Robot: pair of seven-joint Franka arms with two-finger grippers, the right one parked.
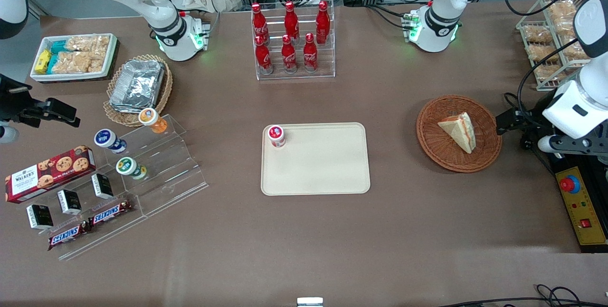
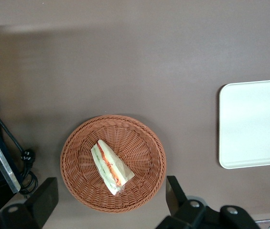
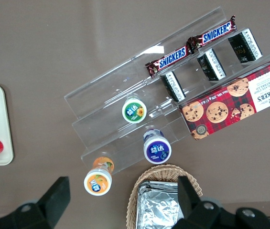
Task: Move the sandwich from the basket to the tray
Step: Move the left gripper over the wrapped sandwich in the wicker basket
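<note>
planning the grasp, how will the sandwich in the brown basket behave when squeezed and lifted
The sandwich is probably soft: pale bread over layered filling, so a hard pinch may squash it. Its layers could slip apart. It looks light. It lies loose in the basket; the open claw hangs above.

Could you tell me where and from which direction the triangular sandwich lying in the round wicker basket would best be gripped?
Probably from straight above, closing across the two flat bread faces at the middle of the triangular pale-bread sandwich. It stands on edge in the shallow reddish-brown woven basket, filling edge up, so its narrow thickness suits the fingers. The left arm's tool hovers open above the basket, its fingers spread wider than the wedge.
</note>
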